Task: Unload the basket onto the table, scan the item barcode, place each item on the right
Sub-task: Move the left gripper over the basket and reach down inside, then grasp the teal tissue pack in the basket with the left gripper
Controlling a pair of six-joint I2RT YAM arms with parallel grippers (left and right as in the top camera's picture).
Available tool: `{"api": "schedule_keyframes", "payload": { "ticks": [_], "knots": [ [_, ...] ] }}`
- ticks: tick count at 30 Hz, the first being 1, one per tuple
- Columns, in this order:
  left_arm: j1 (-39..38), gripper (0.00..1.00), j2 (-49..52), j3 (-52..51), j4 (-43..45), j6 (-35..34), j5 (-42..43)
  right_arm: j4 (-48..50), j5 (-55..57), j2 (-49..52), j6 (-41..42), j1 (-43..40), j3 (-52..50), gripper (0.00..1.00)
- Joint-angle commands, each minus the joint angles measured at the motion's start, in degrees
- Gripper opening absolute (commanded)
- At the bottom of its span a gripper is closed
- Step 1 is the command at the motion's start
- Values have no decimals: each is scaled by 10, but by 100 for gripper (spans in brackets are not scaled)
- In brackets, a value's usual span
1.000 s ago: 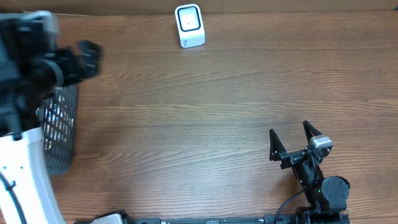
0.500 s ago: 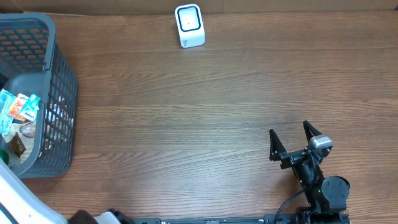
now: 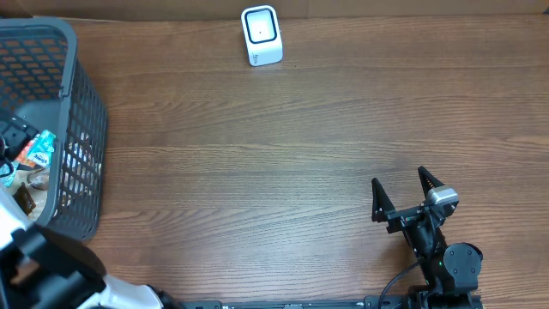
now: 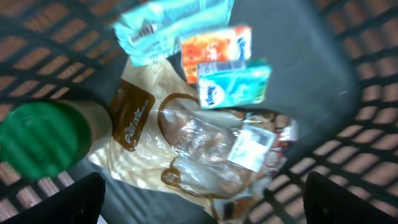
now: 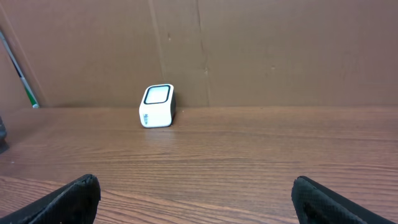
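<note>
At the far left edge of the table [image 3: 283,146] stands a dark mesh basket [image 3: 86,129], and the left arm [image 3: 51,270] reaches in over it from the near side. Looking down from that wrist, the left gripper [image 4: 202,180] hangs above the basket floor with its fingers [image 4: 56,202] spread wide and nothing between them. The things to be scanned all lie inside the basket. Leftmost is a jar with a green lid [image 4: 37,140]. Just beside it is a clear bag with brown print [image 4: 186,155], which lies flat and fills the middle. A light blue packet [image 4: 168,22] lies at the far end. An orange carton [image 4: 214,46] touches it, and a teal tissue pack [image 4: 235,87] lies against the carton and partly over the bag (the view is too blurred for us to read any label).

The white scanner [image 3: 261,34] stands well apart from the basket, at the far edge near the middle, in front of a cardboard wall [image 5: 280,50].

At the near right, the right gripper [image 3: 399,178] is held well above bare wood with its fingers wide apart, holding nothing and pointing toward the far edge.
</note>
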Motion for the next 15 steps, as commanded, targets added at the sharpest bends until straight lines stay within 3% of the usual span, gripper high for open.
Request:
{"api": "schedule_keyframes", "payload": {
  "ticks": [1,4,15],
  "knots": [
    [2,78,57,-6,5,83,-10,3,-3,-4,2,2,-7,100],
    [2,73,90,-6,18,101,-10,4,-3,-4,2,2,-7,100],
    [-18,75,151,-6,130,209,-10,3,-3,-4,2,2,-7,100]
  ]
}}
